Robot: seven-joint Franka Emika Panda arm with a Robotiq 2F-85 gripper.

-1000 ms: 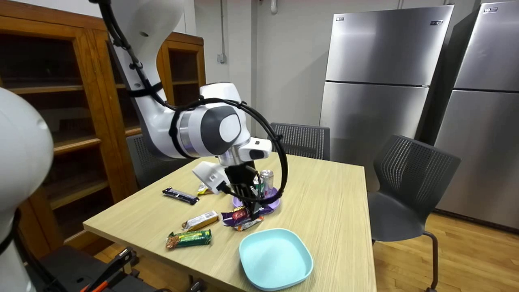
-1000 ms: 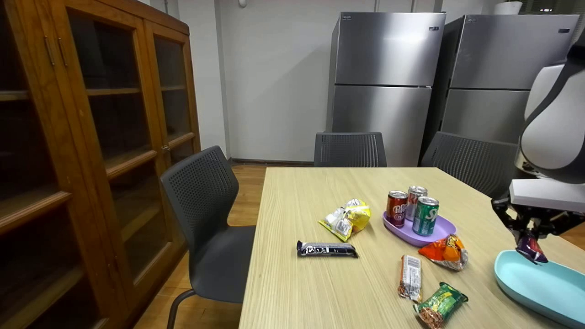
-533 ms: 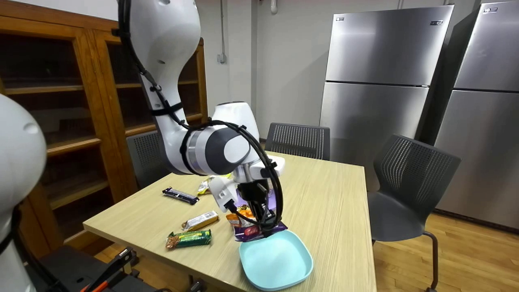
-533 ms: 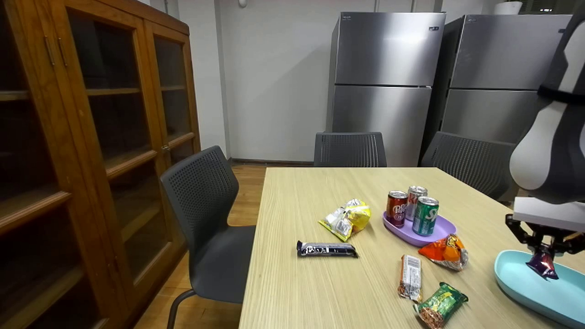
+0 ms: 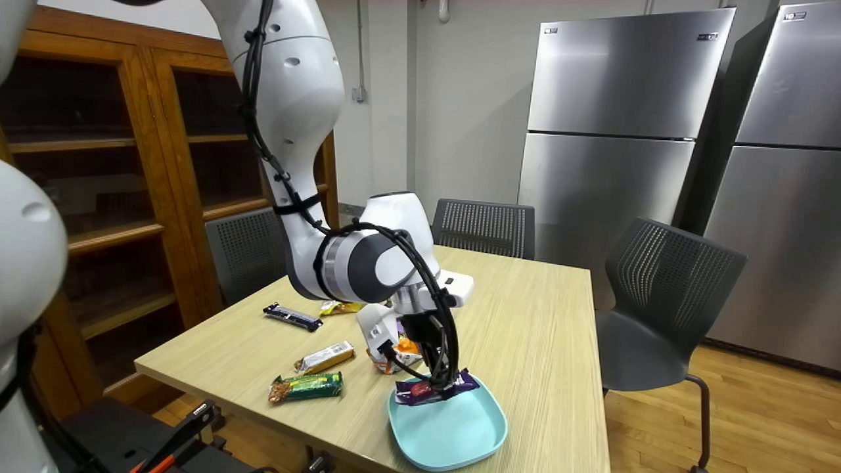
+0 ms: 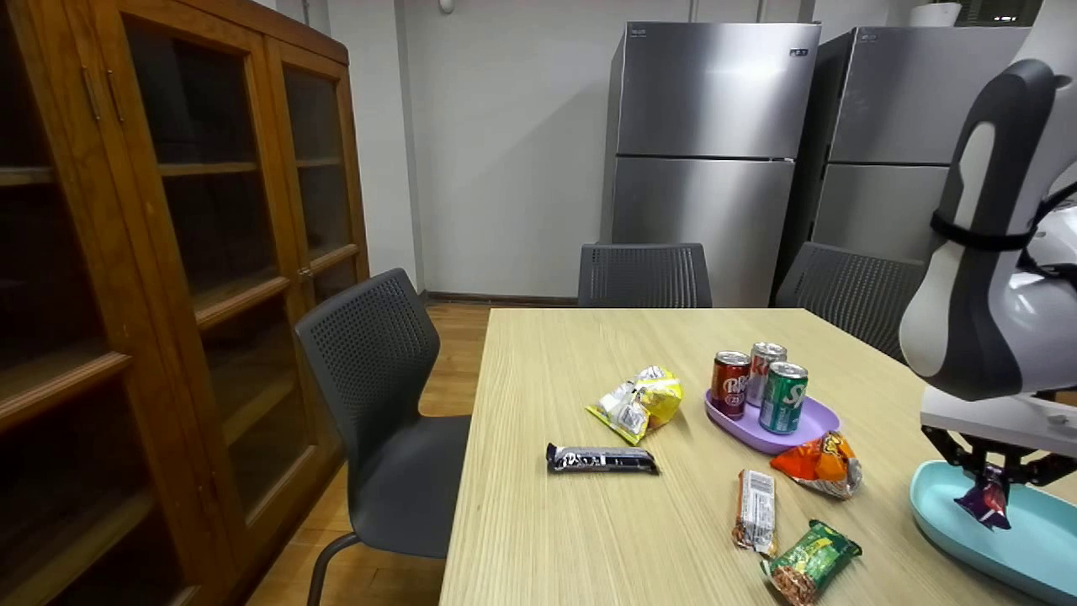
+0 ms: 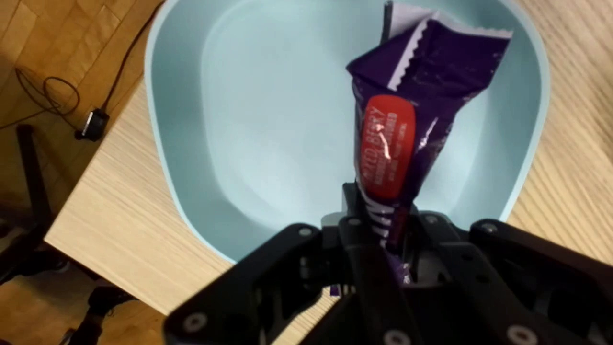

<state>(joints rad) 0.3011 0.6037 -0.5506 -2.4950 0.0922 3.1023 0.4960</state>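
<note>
Table: pale wood grain, across the lower middle of the frame in both exterior views.
Gripper: black, at the bottom of the wrist view; its two fingers stand close together, pinching the purple bar partway along.
Purple bar: red label toward the camera, one crimped end pointing to the upper right of the wrist view; it is over the turquoise tray, and whether the two touch I cannot tell.
Turquoise tray: square with rounded corners, flat on the table at the bottom centre in an exterior view.
Green packet: bottom right in an exterior view, on the table near the tray.
White-labelled bar: just beyond the green packet.
Orange bag: crumpled, at the near edge of the purple plate.
Dark bar: lying crosswise, low in the middle in an exterior view.
Purple plate: right of the middle, bearing an upright red can, green can and silver can.
Yellow bag: crumpled, left of the plate.
Chairs: dark grey, round the table in both exterior views.
Cabinet: wooden with glazed doors, along the left side in both exterior views.
Refrigerators: two, stainless, upper right in both exterior views.
</note>
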